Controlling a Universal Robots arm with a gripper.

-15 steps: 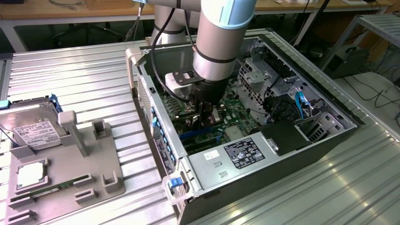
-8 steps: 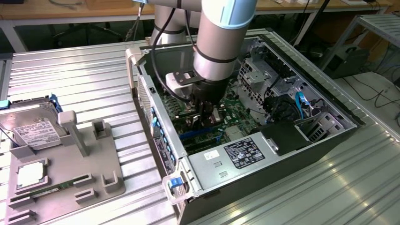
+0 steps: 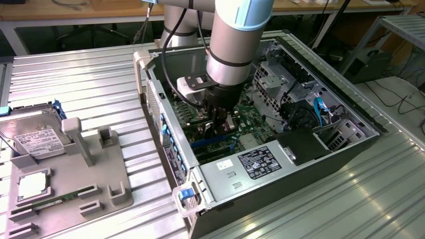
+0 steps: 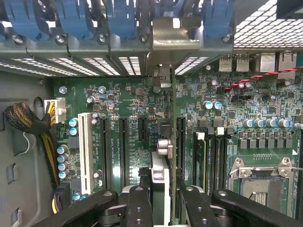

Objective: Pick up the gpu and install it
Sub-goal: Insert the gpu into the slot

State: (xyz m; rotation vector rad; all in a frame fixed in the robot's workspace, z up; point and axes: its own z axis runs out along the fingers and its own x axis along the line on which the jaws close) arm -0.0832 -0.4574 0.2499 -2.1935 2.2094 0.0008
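Pincer (image 4: 163, 191) clamps gpu (image 4: 163, 146) edge-on over motherboard (image 4: 118, 99); slots (image 4: 124, 146) close beside.

- Heads up, you couldn't have read a single word anywhere.
- The black label (image 3: 260, 163) on the silver power supply (image 3: 222, 177) carried white print, too small for you to make out.
- The white label (image 3: 39, 140) on the hard drive (image 3: 28, 122) was the same story.
- The motherboard (image 4: 118, 94) lettering was unreadable too.
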